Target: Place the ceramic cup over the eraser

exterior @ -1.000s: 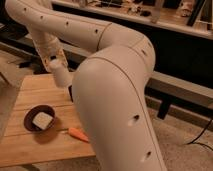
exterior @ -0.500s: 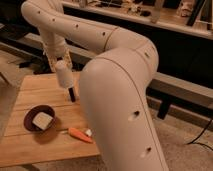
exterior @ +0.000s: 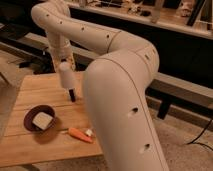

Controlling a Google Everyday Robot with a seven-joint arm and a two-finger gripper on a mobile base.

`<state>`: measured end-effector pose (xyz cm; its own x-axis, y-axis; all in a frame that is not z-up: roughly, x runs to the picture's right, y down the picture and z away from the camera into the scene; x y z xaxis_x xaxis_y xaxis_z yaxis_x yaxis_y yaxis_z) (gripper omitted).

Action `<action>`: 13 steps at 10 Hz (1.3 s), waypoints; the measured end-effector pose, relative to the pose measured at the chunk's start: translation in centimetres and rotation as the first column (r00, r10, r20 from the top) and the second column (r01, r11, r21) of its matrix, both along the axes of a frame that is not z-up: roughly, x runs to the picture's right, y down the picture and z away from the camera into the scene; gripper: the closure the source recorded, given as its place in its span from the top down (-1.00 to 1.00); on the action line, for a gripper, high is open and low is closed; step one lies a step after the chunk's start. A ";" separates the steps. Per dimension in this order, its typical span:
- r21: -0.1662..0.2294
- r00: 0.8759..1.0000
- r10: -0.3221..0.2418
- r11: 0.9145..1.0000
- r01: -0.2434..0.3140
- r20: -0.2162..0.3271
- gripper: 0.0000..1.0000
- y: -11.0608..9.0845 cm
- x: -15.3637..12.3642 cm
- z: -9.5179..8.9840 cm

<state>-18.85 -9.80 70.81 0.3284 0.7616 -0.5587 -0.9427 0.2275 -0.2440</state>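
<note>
The gripper [exterior: 64, 64] hangs from the white arm over the back of the wooden table [exterior: 35, 87]. It is shut on the ceramic cup [exterior: 65, 77], a plain white tapered cup held in the air. The eraser [exterior: 72, 95], a small slim black bar, stands on the table below and slightly right of the cup. The cup's lower end is above the eraser's top; I cannot tell whether they touch.
A dark bowl [exterior: 36, 111] holding a pale beige block [exterior: 42, 120] sits at the table's left front. An orange carrot-like piece [exterior: 80, 135] lies near the front edge. The robot's large white arm body [exterior: 120, 105] hides the table's right side.
The gripper with the cup has moved right and a little lower, from the table's back left to above the eraser. The bowl, block and orange piece have not moved.
</note>
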 end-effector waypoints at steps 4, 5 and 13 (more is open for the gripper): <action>-0.031 1.000 0.004 1.000 -0.004 0.007 -1.00 0.6 0.3 2.1; -0.040 1.000 0.002 0.999 -0.002 0.011 -1.00 0.9 0.2 2.6; -0.115 1.000 -0.024 0.993 0.023 -0.004 -1.00 3.7 0.2 6.8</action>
